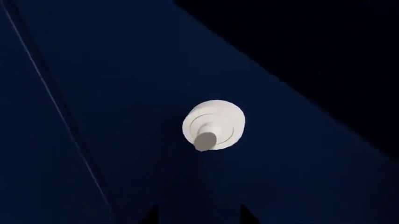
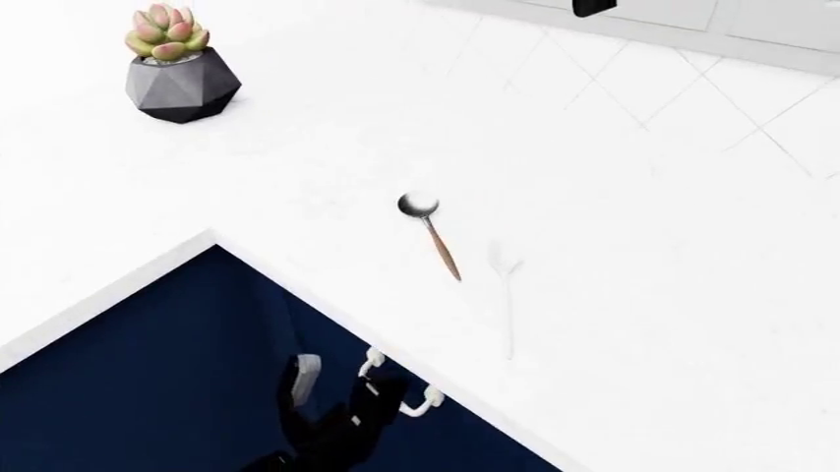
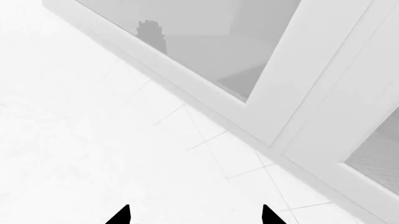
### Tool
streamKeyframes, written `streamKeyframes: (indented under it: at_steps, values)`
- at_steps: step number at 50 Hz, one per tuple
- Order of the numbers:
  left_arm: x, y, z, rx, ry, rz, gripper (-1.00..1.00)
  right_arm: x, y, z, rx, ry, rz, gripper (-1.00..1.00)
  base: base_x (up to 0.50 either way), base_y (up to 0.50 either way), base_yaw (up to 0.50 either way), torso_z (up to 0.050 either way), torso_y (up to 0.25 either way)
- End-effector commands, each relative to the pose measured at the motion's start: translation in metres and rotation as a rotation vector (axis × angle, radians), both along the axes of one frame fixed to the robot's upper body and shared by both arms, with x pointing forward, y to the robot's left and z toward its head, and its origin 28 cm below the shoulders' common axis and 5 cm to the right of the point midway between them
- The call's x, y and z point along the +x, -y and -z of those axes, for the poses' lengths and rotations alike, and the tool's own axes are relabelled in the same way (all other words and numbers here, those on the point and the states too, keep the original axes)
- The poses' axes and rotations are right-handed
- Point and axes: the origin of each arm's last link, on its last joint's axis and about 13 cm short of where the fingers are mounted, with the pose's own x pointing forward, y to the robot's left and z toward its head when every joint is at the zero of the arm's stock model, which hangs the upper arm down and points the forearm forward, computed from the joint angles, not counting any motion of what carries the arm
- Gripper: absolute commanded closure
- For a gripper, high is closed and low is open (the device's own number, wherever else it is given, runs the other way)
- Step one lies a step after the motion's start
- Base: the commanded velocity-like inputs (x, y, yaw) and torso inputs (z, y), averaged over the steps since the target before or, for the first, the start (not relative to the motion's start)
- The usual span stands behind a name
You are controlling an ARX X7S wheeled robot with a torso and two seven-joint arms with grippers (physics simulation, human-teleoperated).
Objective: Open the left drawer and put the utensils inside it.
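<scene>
The spoon (image 2: 428, 232), with a shiny bowl and a reddish-brown handle, lies on the white counter (image 2: 630, 197). The very pale fork (image 2: 507, 300) lies just right of it. Below the counter edge, the left drawer's navy front (image 2: 184, 364) carries a white handle (image 2: 404, 391); none of its inside shows. My left gripper (image 2: 372, 393) hangs at that handle. In the left wrist view it (image 1: 199, 215) is open, facing the handle's round white mount (image 1: 214, 125) on the navy front, with nothing between the fingertips. My right gripper (image 3: 194, 215) is open above the bare counter.
A succulent in a grey faceted pot (image 2: 180, 69) stands at the counter's far left. White-framed glass panels (image 3: 293, 70) run along the back of the counter. My right arm's black tip (image 2: 593, 8) shows at the head view's top edge.
</scene>
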Motion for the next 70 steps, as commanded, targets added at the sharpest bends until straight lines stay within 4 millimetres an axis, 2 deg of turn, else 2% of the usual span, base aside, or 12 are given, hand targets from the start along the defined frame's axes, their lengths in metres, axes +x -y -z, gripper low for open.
streamKeyframes:
  at_steps: [1,10,15,36,43,51,60,70]
  values:
    - [0.001,0.001,0.001,0.014,0.003,0.015,1.0,0.001,0.001,0.001,0.005,0.001,0.001,-1.0,0.0,0.0,0.0,0.0,0.0]
    - [0.001,0.001,-0.001,0.015,0.003,0.01,1.0,0.001,0.001,-0.004,0.017,0.003,0.009,-1.0,0.0,0.0,0.0,0.0,0.0]
    - [0.001,0.001,-0.001,0.014,0.002,0.01,1.0,0.001,-0.002,0.001,-0.044,-0.023,0.02,-1.0,0.0,0.0,0.0,0.0,0.0]
    - [0.001,0.001,-0.001,0.014,0.002,0.01,1.0,0.001,-0.002,0.001,-0.044,-0.023,0.02,-1.0,0.0,0.0,0.0,0.0,0.0]
    - [-0.021,-0.007,0.019,-0.041,0.004,-0.064,1.0,0.006,-0.001,0.009,-0.044,-0.038,0.038,-1.0,0.0,0.0,0.0,0.0,0.0]
    - [-0.045,-0.02,0.03,-0.081,-0.012,-0.072,1.0,0.006,-0.001,0.013,-0.052,-0.046,0.039,-1.0,0.0,0.0,0.0,0.0,0.0]
    - [-0.079,-0.028,0.033,-0.083,-0.009,-0.043,1.0,0.007,0.0,0.016,-0.053,-0.054,0.043,-1.0,0.0,0.0,0.0,0.0,0.0]
    - [-0.11,-0.039,0.025,-0.046,0.003,-0.043,1.0,0.009,0.002,0.018,-0.055,-0.056,0.049,-1.0,0.0,0.0,0.0,0.0,0.0]
